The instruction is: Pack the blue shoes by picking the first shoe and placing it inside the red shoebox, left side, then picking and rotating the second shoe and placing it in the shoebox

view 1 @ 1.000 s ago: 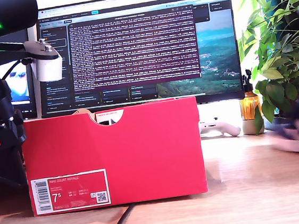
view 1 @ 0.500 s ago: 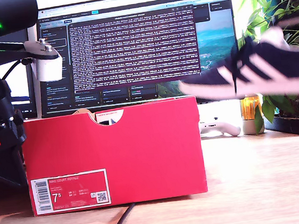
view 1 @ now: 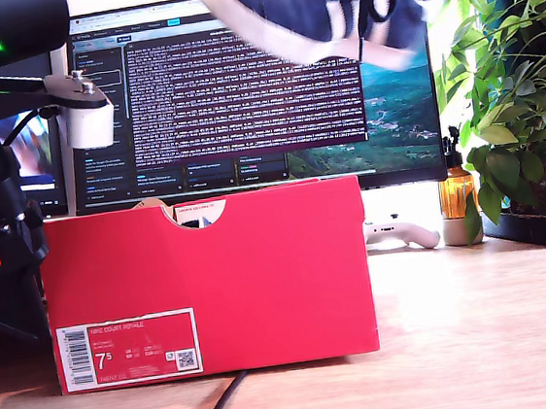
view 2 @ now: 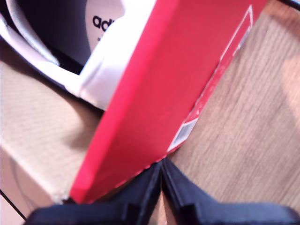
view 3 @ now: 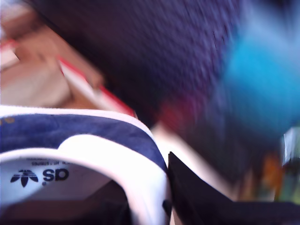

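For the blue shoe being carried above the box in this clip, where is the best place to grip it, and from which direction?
Best at the heel collar, coming from above into the opening. The second wrist view shows the blue shoe with its rim right against one of my second gripper's fingers, apparently pinched there. That rim is thin and firm, and a grip there should leave the sole free to go down into the red shoebox.

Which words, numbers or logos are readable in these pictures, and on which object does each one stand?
"NIKE COURT ROYALE" and "7.5": white-bordered label on the red shoebox, beside a barcode and QR code; its smaller print is unreadable.
"ad...": cut off, inside the shoe in the box.
Trefoil logo and "SD" as it shows: insole of the carried shoe.
Monitor text: too small to read.
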Controlling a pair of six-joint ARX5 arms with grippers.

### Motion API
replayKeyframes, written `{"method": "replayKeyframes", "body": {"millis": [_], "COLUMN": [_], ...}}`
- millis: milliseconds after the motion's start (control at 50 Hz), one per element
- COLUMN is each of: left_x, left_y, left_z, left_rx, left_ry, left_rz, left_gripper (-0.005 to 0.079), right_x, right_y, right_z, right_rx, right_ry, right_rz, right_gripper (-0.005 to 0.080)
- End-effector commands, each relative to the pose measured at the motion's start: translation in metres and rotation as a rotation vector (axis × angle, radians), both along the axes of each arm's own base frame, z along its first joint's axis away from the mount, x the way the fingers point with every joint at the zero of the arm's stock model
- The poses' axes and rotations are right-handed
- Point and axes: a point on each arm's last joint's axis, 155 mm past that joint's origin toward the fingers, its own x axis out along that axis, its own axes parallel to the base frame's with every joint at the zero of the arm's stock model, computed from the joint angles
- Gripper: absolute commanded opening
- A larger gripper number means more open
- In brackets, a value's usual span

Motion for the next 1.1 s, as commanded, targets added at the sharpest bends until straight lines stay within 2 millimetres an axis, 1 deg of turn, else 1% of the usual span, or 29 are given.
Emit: {"method": "replayKeyframes", "body": {"millis": [0, 100, 180, 300, 500, 620, 720, 780, 860, 980, 1080], "left_x": [0.000, 0.000, 0.000, 0.000, 0.000, -0.001, -0.001, -0.001, -0.001, -0.001, -0.001], "left_y": [-0.005, -0.005, -0.005, -0.005, -0.005, -0.005, -0.004, -0.004, -0.004, -0.004, -0.004], "left_z": [-0.002, -0.002, -0.002, -0.002, -0.002, -0.003, -0.003, -0.003, -0.003, -0.003, -0.003], "left_rx": [-0.013, -0.013, -0.013, -0.013, -0.014, -0.010, -0.009, -0.009, -0.009, -0.009, -0.008], "left_ry": [0.011, 0.011, 0.011, 0.011, 0.011, 0.016, 0.018, 0.018, 0.018, 0.018, 0.018], "left_rz": [-0.004, -0.004, -0.004, -0.004, -0.004, -0.007, -0.007, -0.007, -0.007, -0.007, -0.007], "left_gripper": [-0.0017, -0.0017, -0.0017, -0.0017, -0.0017, -0.0017, -0.0017, -0.0017, -0.0017, -0.0017, -0.0017], "right_x": [0.000, -0.002, -0.004, 0.001, 0.009, 0.015, 0.022, 0.026, 0.030, 0.029, 0.025], "right_y": [0.011, 0.029, 0.045, 0.065, 0.100, 0.116, 0.120, 0.118, 0.119, 0.122, 0.126], "right_z": [0.031, 0.038, 0.036, 0.026, 0.003, -0.019, -0.039, -0.051, -0.067, -0.092, -0.120], "right_rx": [0.009, -0.041, -0.083, -0.134, -0.160, -0.230, -0.307, -0.350, -0.371, -0.404, -0.462], "right_ry": [-0.111, -0.192, -0.239, -0.281, -0.303, -0.321, -0.336, -0.328, -0.300, -0.249, -0.202], "right_rz": [0.041, 0.127, 0.201, 0.267, 0.344, 0.396, 0.421, 0.422, 0.431, 0.462, 0.500], "right_gripper": [-0.0013, -0.0013, -0.0013, -0.0013, -0.0013, -0.0013, -0.0013, -0.0013, -0.0013, -0.0013, -0.0013]}}
